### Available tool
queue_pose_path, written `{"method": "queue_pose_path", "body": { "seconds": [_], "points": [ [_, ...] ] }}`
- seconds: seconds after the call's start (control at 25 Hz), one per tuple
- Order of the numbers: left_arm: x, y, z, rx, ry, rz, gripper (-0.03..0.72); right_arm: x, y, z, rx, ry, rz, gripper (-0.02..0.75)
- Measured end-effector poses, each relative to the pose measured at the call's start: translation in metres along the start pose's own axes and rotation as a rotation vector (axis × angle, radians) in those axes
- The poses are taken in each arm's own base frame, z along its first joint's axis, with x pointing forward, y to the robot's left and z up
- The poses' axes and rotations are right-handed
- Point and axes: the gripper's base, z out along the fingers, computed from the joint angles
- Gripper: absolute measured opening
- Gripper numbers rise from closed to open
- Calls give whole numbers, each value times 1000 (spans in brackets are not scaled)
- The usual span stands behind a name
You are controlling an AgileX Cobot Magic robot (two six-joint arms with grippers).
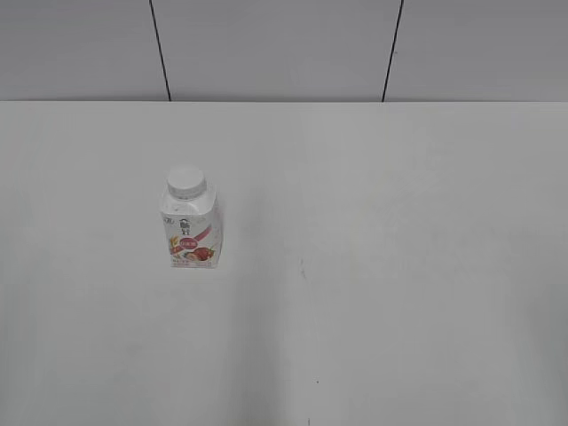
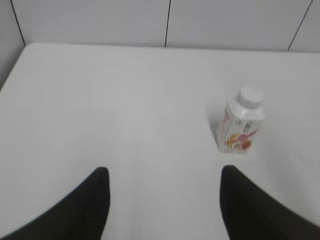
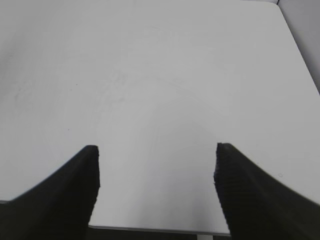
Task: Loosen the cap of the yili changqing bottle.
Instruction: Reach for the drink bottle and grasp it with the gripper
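The yili changqing bottle (image 1: 191,227) stands upright on the white table, left of centre in the exterior view, white with a pink-red strawberry label. Its white ribbed cap (image 1: 185,182) sits on the neck. In the left wrist view the bottle (image 2: 240,125) and cap (image 2: 250,95) stand ahead and to the right of my left gripper (image 2: 164,172), which is open and empty, well short of the bottle. My right gripper (image 3: 156,148) is open and empty over bare table near the front edge. Neither arm appears in the exterior view.
The white table (image 1: 373,266) ends at a grey panelled wall (image 1: 284,49) behind. The table's near edge (image 3: 160,231) runs under my right gripper, and its right edge (image 3: 300,55) shows at the upper right of that view.
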Motion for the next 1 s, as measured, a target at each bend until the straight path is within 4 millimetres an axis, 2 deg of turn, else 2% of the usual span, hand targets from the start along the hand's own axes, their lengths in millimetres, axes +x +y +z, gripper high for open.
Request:
{"method": "queue_pose_path", "body": {
  "seconds": [0.16, 0.52, 1.0],
  "points": [
    [-18, -1, -4, 6, -101, 0, 436, 0, 0, 0, 0, 0, 0, 565],
    [-51, -3, 27, 10, -159, 0, 436, 0, 0, 0, 0, 0, 0, 565],
    [-77, -5, 54, 9, -215, 46, 436, 0, 0, 0, 0, 0, 0, 565]
  ]
}}
